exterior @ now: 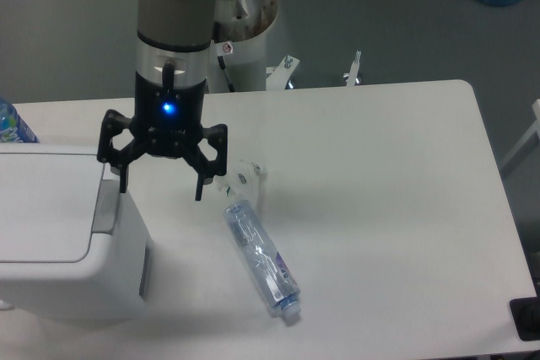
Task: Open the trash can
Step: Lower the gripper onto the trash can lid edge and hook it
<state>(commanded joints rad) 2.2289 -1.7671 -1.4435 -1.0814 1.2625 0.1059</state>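
I am seeing the trash can showing white, its push tab grey. The gripper is reading black, a blue light glowing on it. The bottle is showing clear with a blue-patterned label, on the white table.

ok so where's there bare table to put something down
The right half of the table is bare from the bottle to the right edge. The left is crowded: trash can, open gripper beside its grey tab, and a small white piece.
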